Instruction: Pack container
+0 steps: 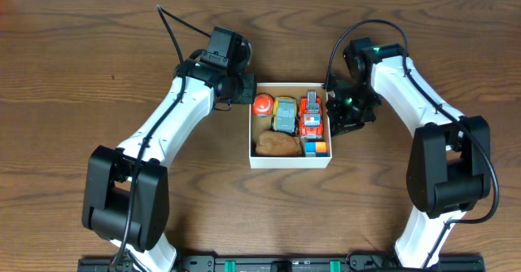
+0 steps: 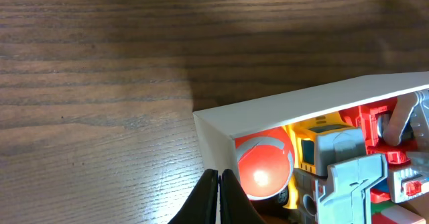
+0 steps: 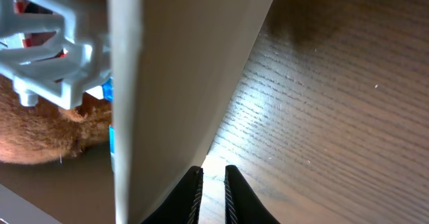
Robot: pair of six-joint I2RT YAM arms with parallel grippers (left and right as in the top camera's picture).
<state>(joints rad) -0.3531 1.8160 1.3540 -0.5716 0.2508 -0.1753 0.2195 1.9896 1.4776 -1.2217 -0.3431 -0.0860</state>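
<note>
Left jaws shut, right barely apart, beside container [image 1: 290, 160].

Dark brown wood-grain table [image 1: 81, 76]. Red-orange round toy ball [image 1: 262, 103]; yellow-and-grey toy car [image 1: 285, 114] just right of it; red-and-grey toy truck [image 1: 311, 116] just beside the car. Brown fuzzy plush lump [image 1: 277, 145] near side of ball and car. Small orange-and-blue blocks [image 1: 316, 148] beside the lump. Black rail [image 1: 269, 264] along near table edge.

The table [image 1: 73, 85] is dark brown wood, its grain running left to right (lamp glare brightens a patch of it in both wrist views). Only one object lies directly on it: the container [image 1: 290, 160], a square box with thin white walls, sitting flat near the middle.
</note>
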